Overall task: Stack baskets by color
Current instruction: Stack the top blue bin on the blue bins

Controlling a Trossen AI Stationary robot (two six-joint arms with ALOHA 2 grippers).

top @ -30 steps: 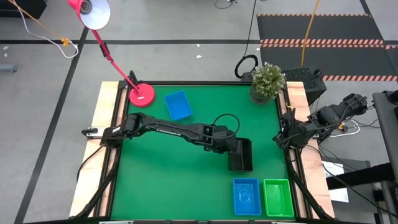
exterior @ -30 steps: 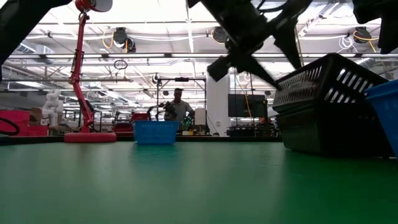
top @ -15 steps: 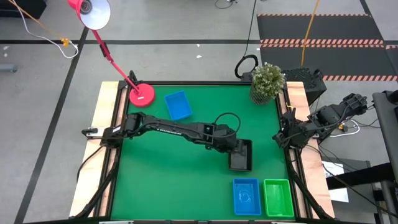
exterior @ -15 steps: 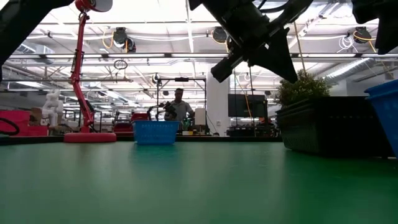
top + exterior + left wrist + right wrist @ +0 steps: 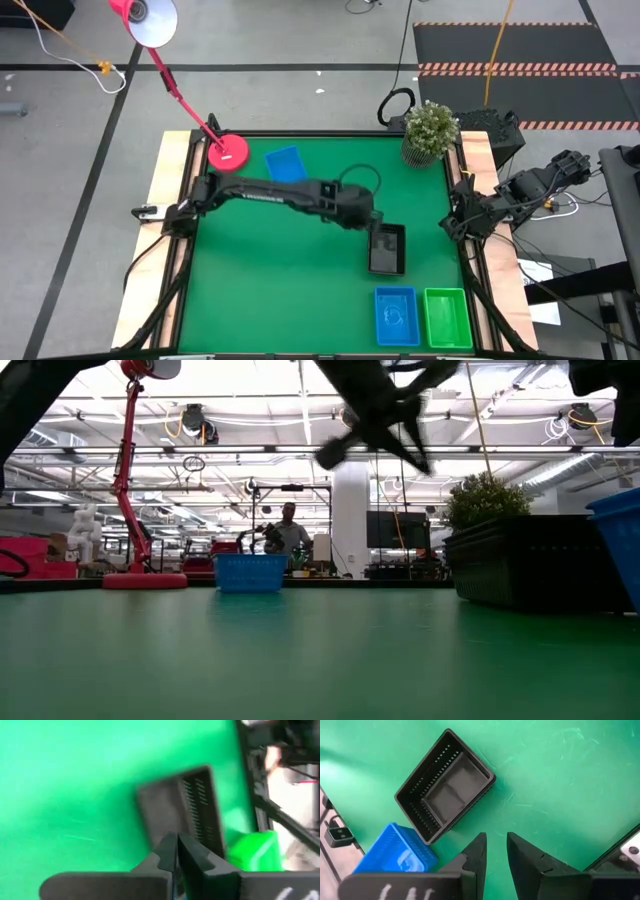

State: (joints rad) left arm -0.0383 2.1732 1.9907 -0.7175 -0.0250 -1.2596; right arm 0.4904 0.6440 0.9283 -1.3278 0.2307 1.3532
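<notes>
A: Any writing on the baskets?
B: None readable.
A: Where's the black basket [image 5: 387, 249]?
B: Flat on the green table [image 5: 280, 290], beside the left gripper [image 5: 364, 218], whose jaws are closed, empty. Right gripper [image 5: 494, 851] at the table edge, narrowly parted, empty.

The scene is evenly and brightly lit from overhead ceiling fixtures [image 5: 195, 422], only soft shadows being cast on the green table [image 5: 280, 290], while the left wrist view is heavily smeared by motion blur and the arm in the low view is darkly silhouetted.
</notes>
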